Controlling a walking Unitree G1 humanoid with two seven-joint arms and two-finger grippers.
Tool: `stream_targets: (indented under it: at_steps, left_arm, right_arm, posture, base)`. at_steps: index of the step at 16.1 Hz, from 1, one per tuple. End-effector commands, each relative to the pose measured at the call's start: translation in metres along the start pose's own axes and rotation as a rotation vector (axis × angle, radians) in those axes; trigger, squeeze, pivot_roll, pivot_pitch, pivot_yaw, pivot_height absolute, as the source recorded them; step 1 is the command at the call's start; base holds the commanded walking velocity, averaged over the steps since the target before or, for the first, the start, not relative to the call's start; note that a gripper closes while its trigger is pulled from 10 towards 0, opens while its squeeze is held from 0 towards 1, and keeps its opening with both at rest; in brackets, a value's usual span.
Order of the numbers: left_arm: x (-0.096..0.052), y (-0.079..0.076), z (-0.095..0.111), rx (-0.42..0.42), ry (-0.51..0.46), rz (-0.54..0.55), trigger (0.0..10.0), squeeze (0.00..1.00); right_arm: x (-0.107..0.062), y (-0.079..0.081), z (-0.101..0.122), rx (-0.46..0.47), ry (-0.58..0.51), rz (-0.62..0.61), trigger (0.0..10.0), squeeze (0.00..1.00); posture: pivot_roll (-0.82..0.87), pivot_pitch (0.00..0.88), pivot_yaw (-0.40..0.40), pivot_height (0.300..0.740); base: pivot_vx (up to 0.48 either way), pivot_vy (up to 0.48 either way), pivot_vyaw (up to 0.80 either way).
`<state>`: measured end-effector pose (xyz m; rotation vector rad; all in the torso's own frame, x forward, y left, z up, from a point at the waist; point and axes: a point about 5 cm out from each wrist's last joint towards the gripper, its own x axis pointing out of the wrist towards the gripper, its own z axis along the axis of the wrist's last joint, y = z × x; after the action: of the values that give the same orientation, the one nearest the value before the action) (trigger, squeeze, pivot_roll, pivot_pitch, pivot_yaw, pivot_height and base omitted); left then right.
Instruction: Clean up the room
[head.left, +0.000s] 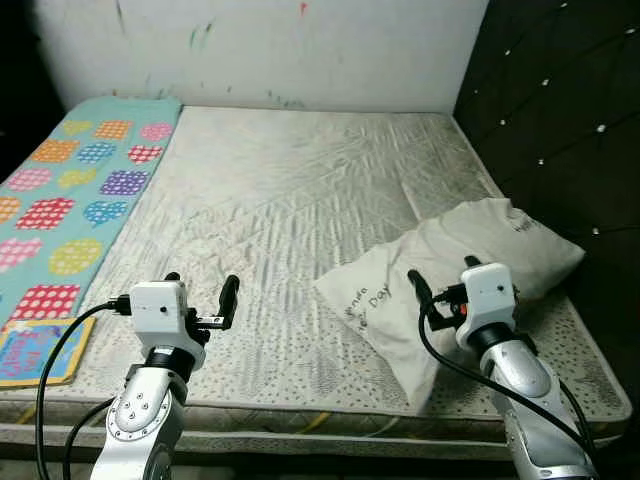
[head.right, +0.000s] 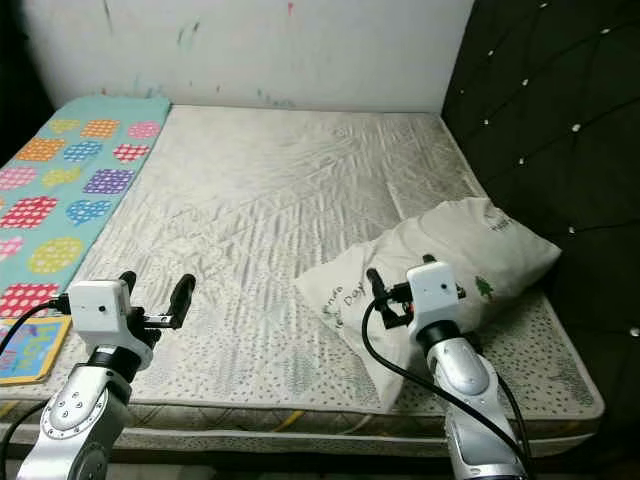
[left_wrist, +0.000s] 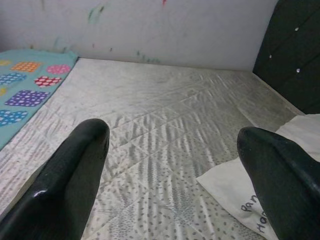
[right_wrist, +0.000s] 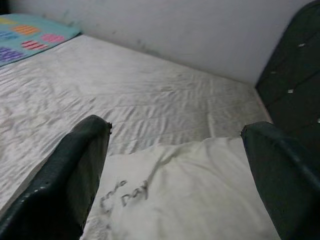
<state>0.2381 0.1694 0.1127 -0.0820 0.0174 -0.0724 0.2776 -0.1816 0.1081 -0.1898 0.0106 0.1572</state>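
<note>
So the biggest thing here is the bare quilted silvery-white mattress, stretching away from both grippers toward the paint-smudged white wall. A black tufted headboard with small studs runs up the side beyond the right gripper.

Out past the left gripper, along the mattress edge, there's a long turquoise blanket with multicoloured polka-dot hearts and circles, its long axis running front to back. Close beside the left arm, at the blanket's near end, sits a small blue and yellow printed mat or book; can't read anything on it.

The white rumpled pillow with handwritten-style black lettering lies right ahead of and under the right gripper, near the front corner by the headboard. Its long axis runs diagonally, one end pointing at the headboard, the other toward the middle of the bed's front edge. The writing near the close end ends in "Day"; the word before it is creased and I can't make it out. There's a small green tree-like print and more tiny text toward the far end, too small to read.

Left gripper is raised over the front edge of the mattress, fingers spread wide, nothing between them. Right gripper hovers over the pillow's near part, fingers also wide apart, arm bent up from below.
</note>
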Motion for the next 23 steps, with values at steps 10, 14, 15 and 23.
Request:
stream_targets:
  at_steps: [10,14,15,23]
  left_arm:
    - [0.008,-0.012,0.007,-0.007,-0.020,-0.049,10.0,0.00]
    - [0.011,-0.012,0.008,-0.006,-0.025,-0.046,10.0,0.00]
    - [0.011,-0.012,0.008,-0.006,-0.026,-0.045,10.0,0.00]
    - [0.012,-0.016,0.012,-0.031,-0.064,-0.081,10.0,0.00]
  right_arm:
    - [-0.008,-0.013,-0.006,0.090,0.031,-0.114,10.0,0.00]
    - [-0.007,-0.010,-0.003,0.085,0.021,-0.085,10.0,0.00]
    - [-0.006,-0.010,-0.002,0.081,0.017,-0.078,10.0,0.00]
    - [-0.003,-0.003,0.002,0.078,-0.009,-0.028,10.0,0.00]
  posture:
    - [-0.07,0.004,-0.007,0.740]
    - [-0.07,0.005,-0.011,0.740]
    - [-0.07,0.005,-0.012,0.740]
    - [-0.07,0.001,-0.014,0.740]
  base:
    - [0.000,-0.310,0.00]
    - [0.000,-0.315,0.00]
    - [0.000,-0.315,0.00]
    - [0.000,-0.039,0.00]
